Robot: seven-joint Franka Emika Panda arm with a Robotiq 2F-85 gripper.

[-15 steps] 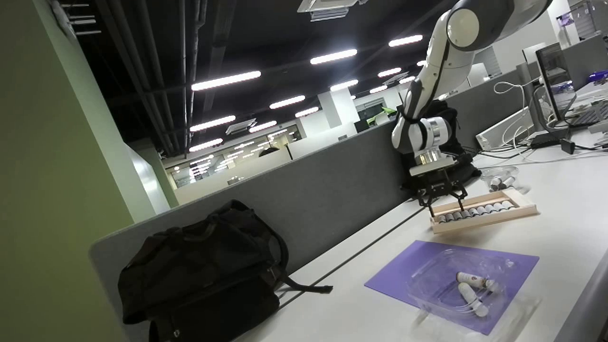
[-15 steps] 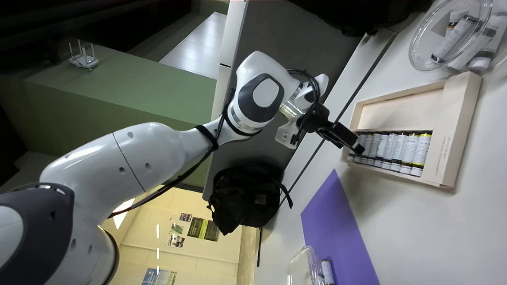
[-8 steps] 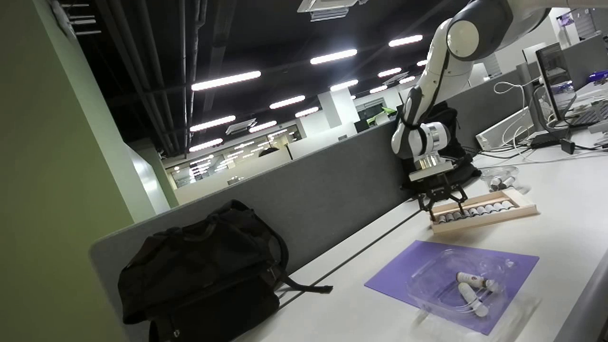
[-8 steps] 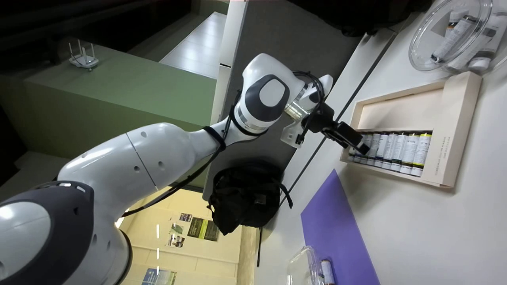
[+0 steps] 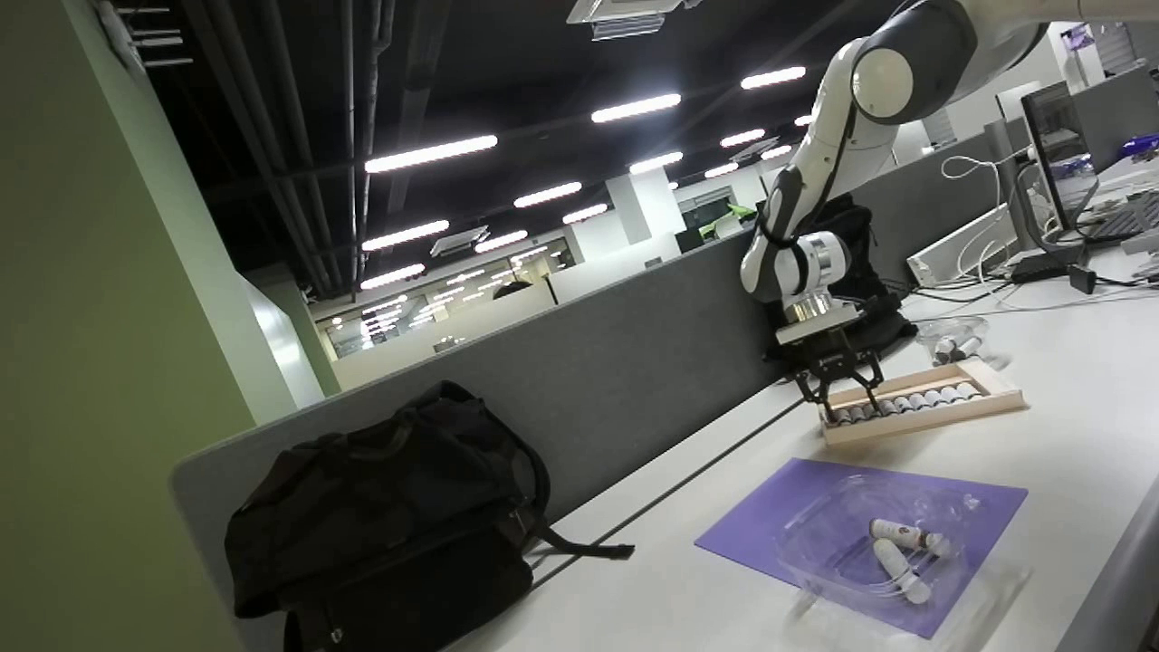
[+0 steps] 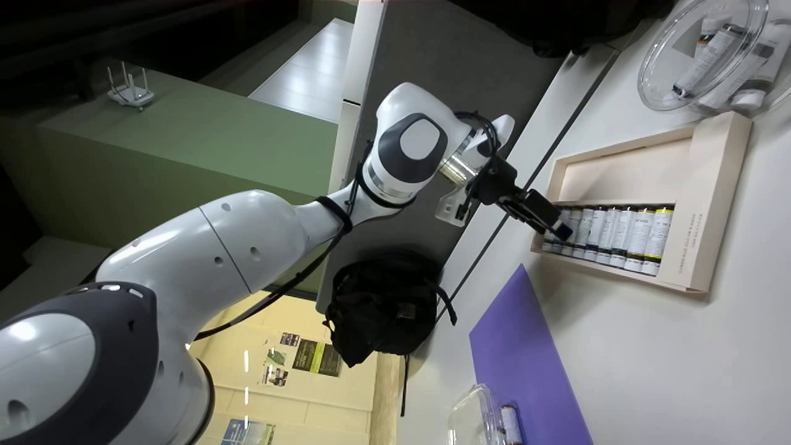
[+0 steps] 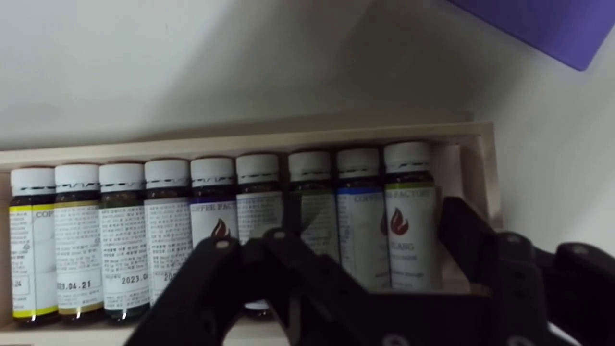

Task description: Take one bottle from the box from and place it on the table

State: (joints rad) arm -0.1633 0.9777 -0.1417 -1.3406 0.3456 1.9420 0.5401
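Beige, flat, shallow rectangular box: resting on the long, smooth white table, with a broad printed border at one end.
Nine small dark bottles with white caps and printed labels: lying side by side in a single row inside the box.
Yellow-banded bottle: first of the row, next to the printed border.
Black two-fingered gripper: jaws spread apart, straddling the opposite end of the row; in both exterior views it stands over that end of the box.
Green-banded bottle with a red flame mark: ninth of the row, seated in the box between the spread jaws.
Blue-banded bottle: eighth, directly beside it, likewise between the jaws.
Fingertips: one beside the outer flank of the ninth bottle, the other over the row near the sixth and seventh; contact cannot be told.
White jointed arm with dark grey covers: extended toward the box in both exterior views.
Purple rectangular mat: flat on the table, apart from the box.
Clear plastic container: at least partly on the mat, two pale cylindrical bottles lying inside.
Round-rimmed clear container: just beside the printed end of the box, several labelled bottles within.
Grey partition panel: along the table's edge, a black backpack beside it.
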